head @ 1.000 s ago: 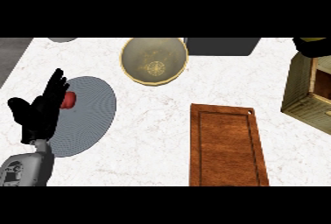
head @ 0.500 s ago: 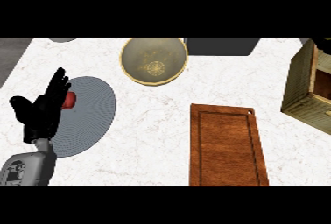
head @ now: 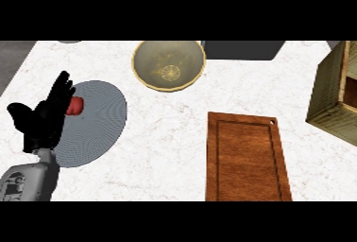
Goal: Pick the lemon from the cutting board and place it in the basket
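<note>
A round yellowish basket [head: 137, 66] stands at the back of the counter, and a round pattern shows inside it near the middle. The wooden cutting board [head: 245, 156] lies lengthwise right of centre with nothing on it. My left hand [head: 43, 120] is at the left edge, open with its fingers pointing up, over the left part of a grey plate. It holds nothing. My right hand does not show.
A grey round plate [head: 97, 127] lies at the left with a small red object [head: 75, 106] on it, partly hidden by my left hand. A dark grey block [head: 244, 49] sits just to the right of the basket. A wooden crate [head: 327, 99] stands at the right edge.
A dark shape at the top right corner above the crate has slipped out of view. The left hand and board have stayed put.
</note>
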